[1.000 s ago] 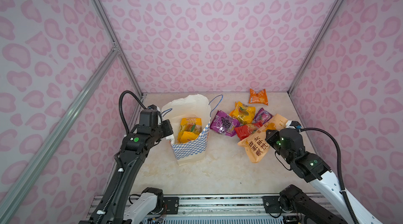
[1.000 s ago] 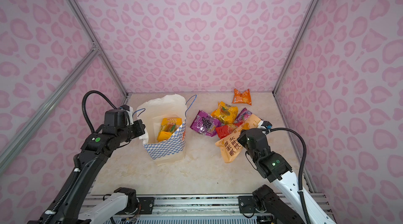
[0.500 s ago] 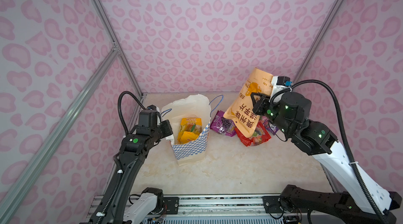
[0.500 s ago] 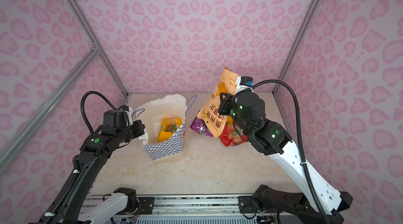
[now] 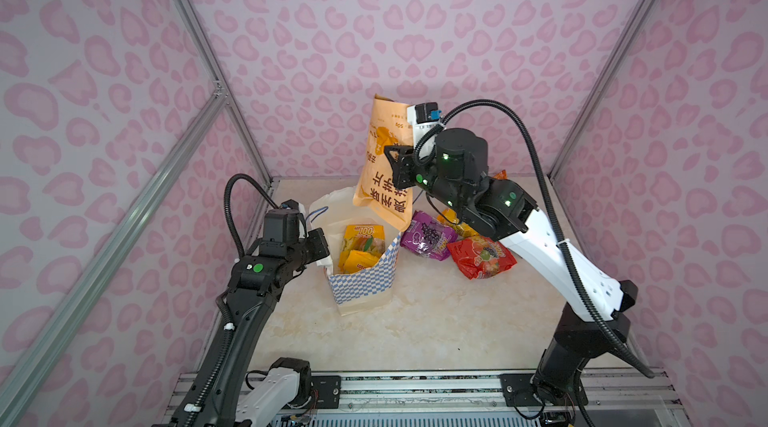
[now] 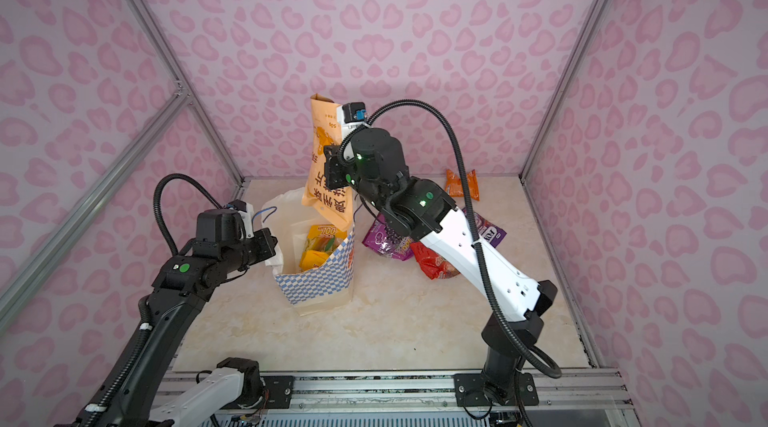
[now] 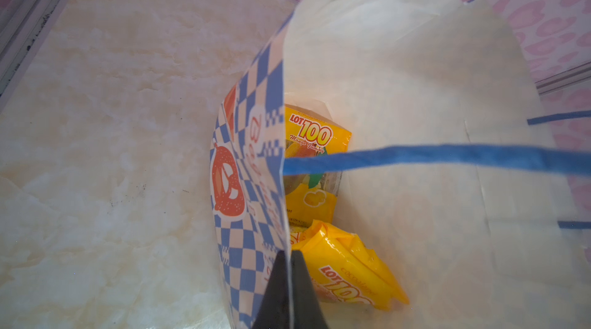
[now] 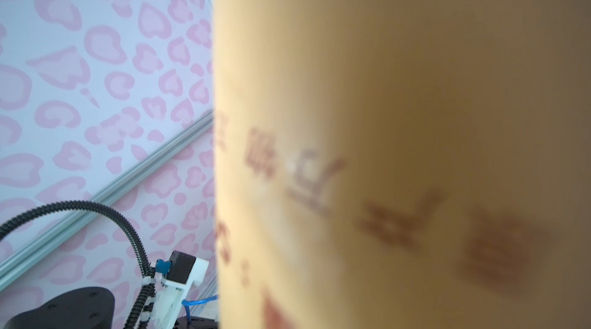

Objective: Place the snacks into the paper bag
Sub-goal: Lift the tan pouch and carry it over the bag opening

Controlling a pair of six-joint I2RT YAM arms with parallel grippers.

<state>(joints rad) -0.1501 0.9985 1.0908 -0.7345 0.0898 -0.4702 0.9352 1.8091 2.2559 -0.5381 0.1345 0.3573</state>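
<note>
Marble-look tabletop [image 5: 436, 321]; crinkly pale-orange packet [image 5: 384, 180] above checkered paper bag [image 5: 365, 283].

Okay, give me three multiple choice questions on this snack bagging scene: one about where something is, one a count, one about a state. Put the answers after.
1. Where is the large pale-orange packet?
A) lying flat on its own
B) tucked out of sight
C) held up by the right hand, at the paper bag's mouth

2. How many yellow packets show inside the paper bag?
A) two
B) none
C) five

3. What is the left hand doing?
A) hanging open
B) shut on the bag's wall
C) shut on nothing

Answers:
1 C, since both top views show it upright in the air in that hand's grip.
2 A, since the left wrist view shows two lying in the bag.
3 B, since its fingers pinch the checkered wall between them.
</note>
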